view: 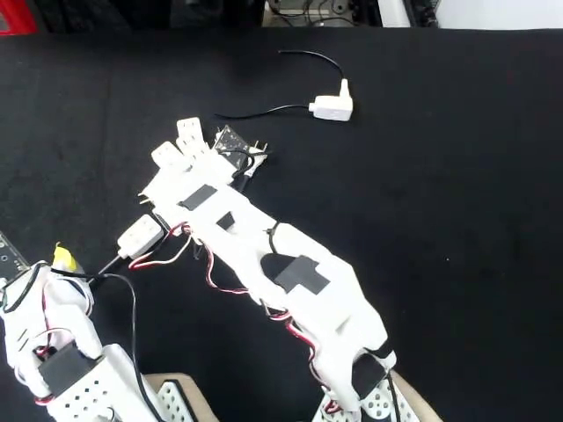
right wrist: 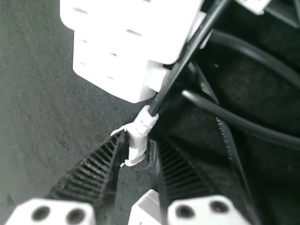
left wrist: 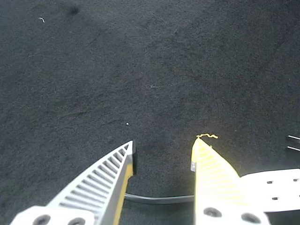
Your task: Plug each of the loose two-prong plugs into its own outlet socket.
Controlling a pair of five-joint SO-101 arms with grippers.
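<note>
My right gripper (right wrist: pixel 137 140) is shut on a small white plug (right wrist: pixel 139 127) whose black cable (right wrist: pixel 187 56) runs off behind it. The plug sits just short of a cluster of white outlet sockets (right wrist: pixel 126 47). From above, these sockets (view: pixel 186 134) lie at the tip of the long white right arm (view: pixel 290 272), beside a plug with bare prongs (view: pixel 255 151). My left gripper (left wrist: pixel 164 140) hangs open over the black cloth with nothing between its fingers. A thin black cable (left wrist: pixel 159 199) passes under it, and a white socket block (left wrist: pixel 276 183) lies right next to it.
Another white plug piece (view: pixel 332 107) with black cables lies apart at the back middle. A white socket block (view: pixel 141 236) rests between the two arms. The left arm (view: pixel 53 352) stands at the front left corner. Black cloth (view: pixel 457 220) covers the right half.
</note>
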